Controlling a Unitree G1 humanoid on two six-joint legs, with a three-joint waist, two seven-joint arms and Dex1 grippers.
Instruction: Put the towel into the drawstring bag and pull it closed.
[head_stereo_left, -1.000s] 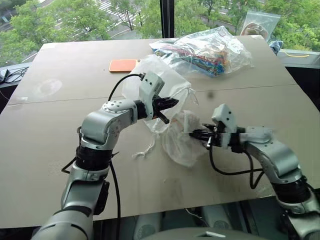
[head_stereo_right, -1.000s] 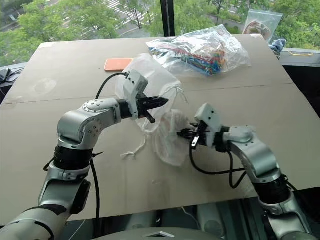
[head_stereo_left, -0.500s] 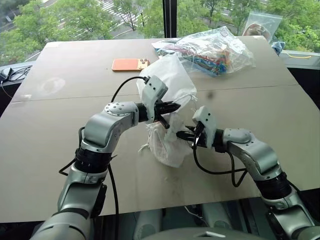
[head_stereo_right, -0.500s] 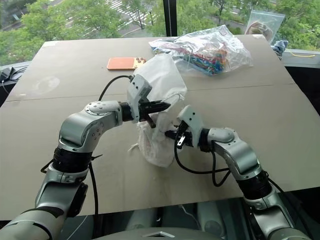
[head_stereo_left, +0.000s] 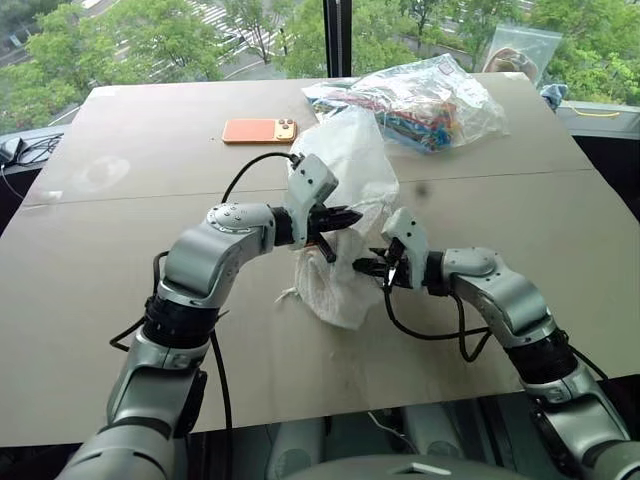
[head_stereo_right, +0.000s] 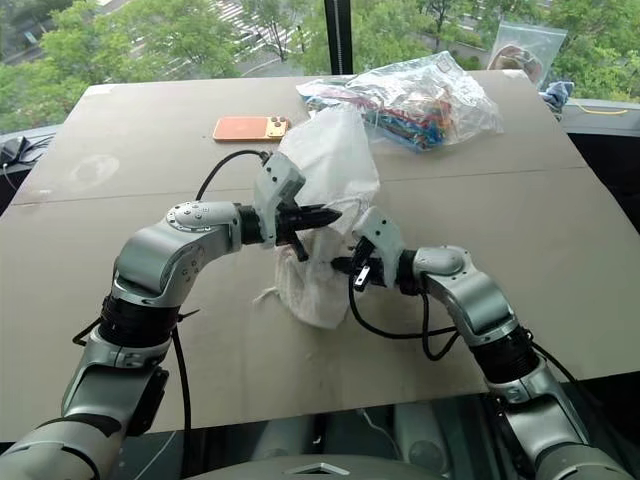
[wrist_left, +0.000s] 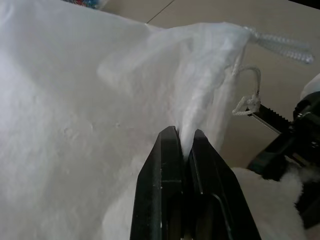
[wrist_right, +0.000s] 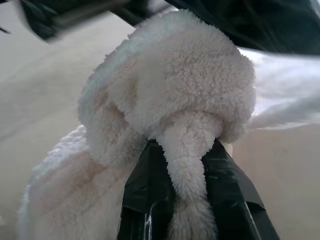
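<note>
The drawstring bag (head_stereo_left: 350, 165), a milky-white thin pouch, rises off the table with its rim pinched in my left gripper (head_stereo_left: 348, 214), which is shut on the fabric (wrist_left: 186, 142). Its thin white cord (wrist_left: 248, 101) dangles beside the rim, and a cord end trails on the table (head_stereo_left: 290, 296). The towel (head_stereo_left: 335, 290), cream and fluffy, hangs just below the bag's rim. My right gripper (head_stereo_left: 364, 266) is shut on a fold of the towel (wrist_right: 172, 90), close under the left gripper.
On the brown table (head_stereo_left: 110, 290), an orange phone (head_stereo_left: 258, 130) lies behind the bag. A clear plastic bag of colourful items (head_stereo_left: 425, 100) sits at the back right, with a small zip bag (head_stereo_left: 520, 48) beyond it by the window.
My right gripper has carried the towel leftward, up against the bag's rim under the left gripper. The bag now stands taller. The left gripper has hardly moved.
</note>
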